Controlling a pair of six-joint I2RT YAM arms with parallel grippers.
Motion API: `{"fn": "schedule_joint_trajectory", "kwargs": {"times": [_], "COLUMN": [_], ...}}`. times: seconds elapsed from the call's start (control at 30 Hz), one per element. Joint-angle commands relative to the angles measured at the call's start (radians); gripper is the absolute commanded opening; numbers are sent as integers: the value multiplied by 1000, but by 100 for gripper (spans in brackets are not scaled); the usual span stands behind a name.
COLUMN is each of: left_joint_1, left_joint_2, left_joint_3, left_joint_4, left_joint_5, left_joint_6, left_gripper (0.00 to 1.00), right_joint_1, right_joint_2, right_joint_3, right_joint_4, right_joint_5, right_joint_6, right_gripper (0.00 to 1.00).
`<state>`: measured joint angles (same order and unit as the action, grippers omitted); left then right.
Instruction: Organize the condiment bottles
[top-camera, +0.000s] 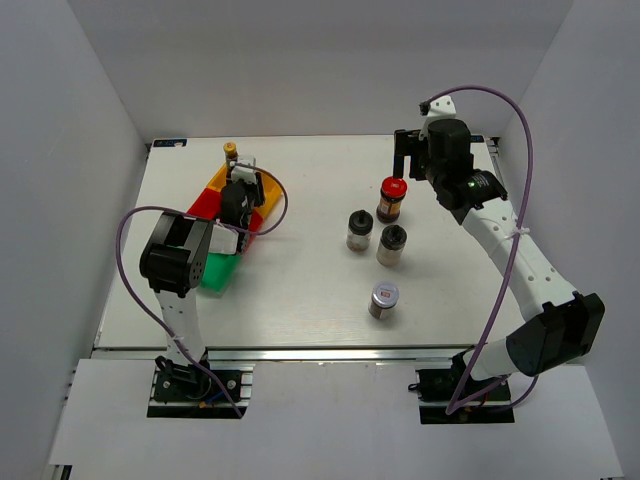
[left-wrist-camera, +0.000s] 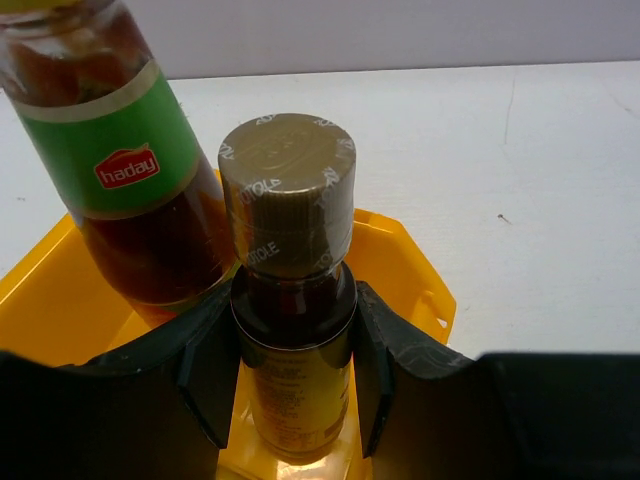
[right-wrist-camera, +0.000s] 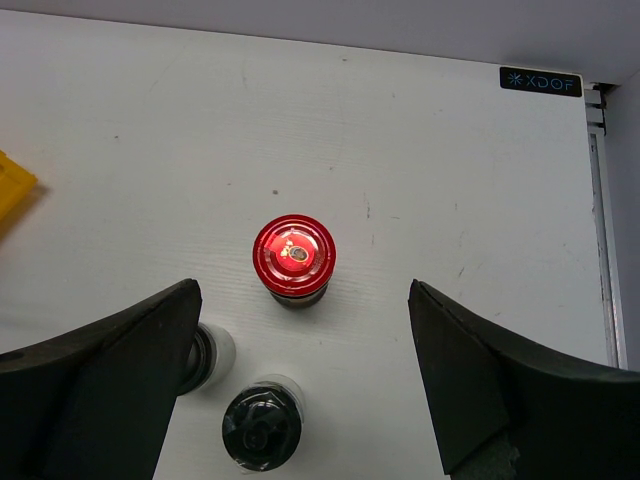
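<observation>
My left gripper (left-wrist-camera: 292, 400) is shut on a slim dark sauce bottle (left-wrist-camera: 290, 300) with an olive cap, upright inside the yellow tray (left-wrist-camera: 410, 270). A taller bottle (left-wrist-camera: 120, 170) with a green label stands beside it in the same tray. From above, the left gripper (top-camera: 240, 187) covers the held bottle, and the tall bottle (top-camera: 231, 152) shows behind it. My right gripper (right-wrist-camera: 303, 330) hangs open above a red-capped dark jar (right-wrist-camera: 294, 255), apart from it. A black-capped shaker (right-wrist-camera: 262, 425) stands nearer, and a second shaker (right-wrist-camera: 212, 355) is half hidden by my left finger.
The yellow tray (top-camera: 265, 188), a red tray (top-camera: 205, 205) and a green tray (top-camera: 220, 272) lie in a row at the table's left. A silver-lidded jar (top-camera: 384, 298) stands alone toward the front, below the two shakers (top-camera: 359, 230) (top-camera: 391, 245) and the red-capped jar (top-camera: 392, 197).
</observation>
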<state>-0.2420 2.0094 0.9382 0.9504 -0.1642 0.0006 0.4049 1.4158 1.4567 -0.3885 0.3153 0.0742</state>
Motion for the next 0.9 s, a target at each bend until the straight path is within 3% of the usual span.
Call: {"fn": "schedule_joint_trajectory", "kwargs": {"times": [0.0, 0.1, 0.3, 0.57, 0.87], "left_joint_1": [0, -2, -2, 0, 0], "left_joint_2": [-26, -26, -50, -141, -336], "left_joint_3": [7, 14, 11, 45, 128], "left_joint_4": [96, 56, 4, -159, -559], "left_joint_5": [-15, -40, -44, -51, -58], "left_joint_6": [-51, -77, -105, -113, -169], "left_gripper": [39, 60, 82, 98, 98], "right_joint_1": [-5, -6, -5, -5, -6], "right_joint_2": [6, 2, -5, -9, -2], "right_joint_3": [-7, -15, -19, -1, 1], "right_joint_4": [45, 48, 53, 10, -127], "right_joint_5": [4, 4, -10, -35, -81], "right_joint_6": [-11, -11, -8, 7, 82], "right_gripper": [89, 89, 89, 89, 89]}}
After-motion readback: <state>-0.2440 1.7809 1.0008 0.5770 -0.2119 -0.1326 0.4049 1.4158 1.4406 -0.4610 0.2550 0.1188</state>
